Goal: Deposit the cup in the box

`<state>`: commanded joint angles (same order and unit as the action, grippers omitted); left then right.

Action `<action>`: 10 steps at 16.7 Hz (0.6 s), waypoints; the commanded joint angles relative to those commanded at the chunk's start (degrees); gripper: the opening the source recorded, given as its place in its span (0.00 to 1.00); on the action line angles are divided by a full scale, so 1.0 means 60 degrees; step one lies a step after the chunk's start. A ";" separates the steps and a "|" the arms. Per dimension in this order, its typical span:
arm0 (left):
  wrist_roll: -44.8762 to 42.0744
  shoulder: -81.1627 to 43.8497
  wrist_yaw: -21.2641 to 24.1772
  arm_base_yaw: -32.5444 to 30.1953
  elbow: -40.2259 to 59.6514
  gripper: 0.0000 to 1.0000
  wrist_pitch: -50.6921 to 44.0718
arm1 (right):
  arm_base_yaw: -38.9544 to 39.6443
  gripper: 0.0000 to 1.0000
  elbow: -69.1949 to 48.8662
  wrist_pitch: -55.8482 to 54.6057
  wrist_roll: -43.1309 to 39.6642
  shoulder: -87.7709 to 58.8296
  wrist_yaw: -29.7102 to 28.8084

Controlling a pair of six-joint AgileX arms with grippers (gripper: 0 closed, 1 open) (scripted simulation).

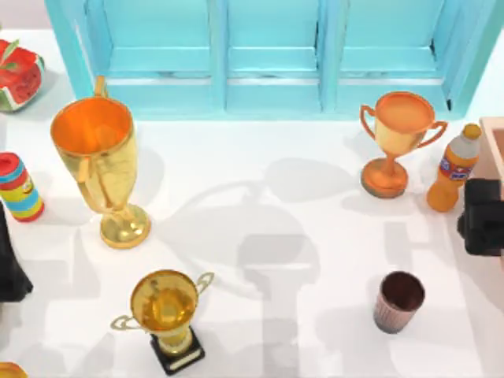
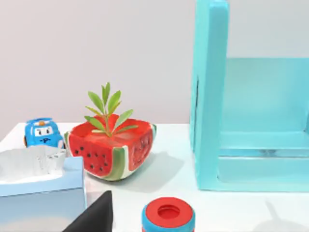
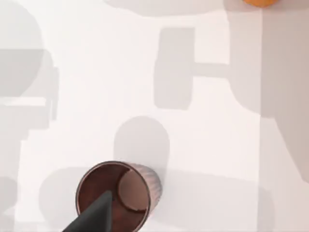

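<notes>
Risk noted: right hand [image 1: 482, 216] hovered beside the box [image 1: 494, 138], grip state indiscernible; upright cup [image 1: 398, 301] could topple if struck off-centre, rolling across the counter [image 1: 260, 181].

The cup [image 1: 398, 301], a small handleless tumbler with a ribbed pinkish-brown outside and a dark brown inside, stands upright and empty on the white surface [image 1: 260, 236], toward the front right. In the right wrist view the cup [image 3: 118, 193] shows its open mouth. The box [image 1: 494, 138], pale pinkish-tan with thick flat walls, sits at the right edge, partly in view, a short gap to the right of the cup.
</notes>
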<state>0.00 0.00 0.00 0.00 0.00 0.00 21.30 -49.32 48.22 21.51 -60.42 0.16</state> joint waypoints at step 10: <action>0.0000 0.0000 0.0000 0.0000 0.0000 1.00 0.0000 | 0.1760 1.00 -0.4187 0.4065 0.1826 -0.5227 -0.0021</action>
<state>0.00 0.00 0.00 0.00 0.00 0.00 31.86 -74.44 72.61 32.47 -91.78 0.04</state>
